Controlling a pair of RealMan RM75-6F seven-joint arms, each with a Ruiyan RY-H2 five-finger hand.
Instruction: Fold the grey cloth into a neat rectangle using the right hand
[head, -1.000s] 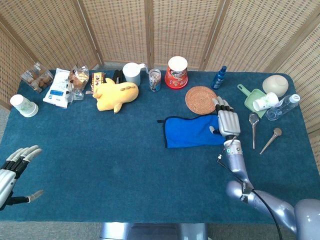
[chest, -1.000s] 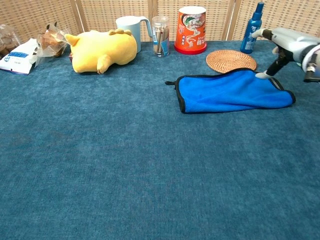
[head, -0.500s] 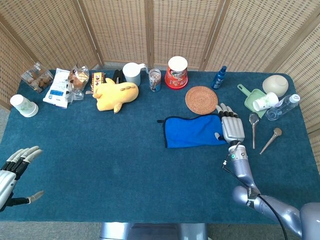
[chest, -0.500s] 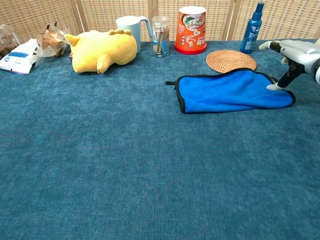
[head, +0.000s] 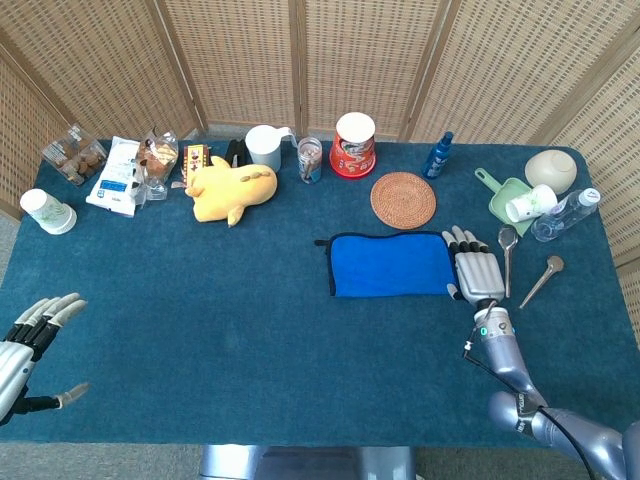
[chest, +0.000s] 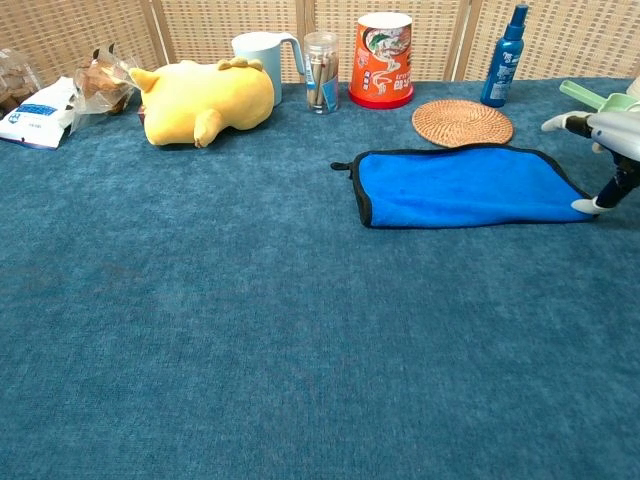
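The cloth (head: 391, 265) lies flat on the worktop (head: 250, 330) just left of the right hand (head: 478, 272), whose spread fingers hold nothing.

We see the cloth (head: 390, 264) lying flat on the bench, right of centre: bright blue rather than grey, dark-edged, folded into a neat rectangle, a small loop at its left end

One blue cloth (head: 388, 265), one yellow plush toy (head: 232, 187), one woven coaster (head: 403, 199), one red canister (head: 353, 144), one blue spray bottle (head: 437, 155), two spoons (head: 507, 252) (head: 543, 277), two paper cups (head: 45, 210) (head: 530, 203), two hands (head: 478, 270) (head: 28, 345).
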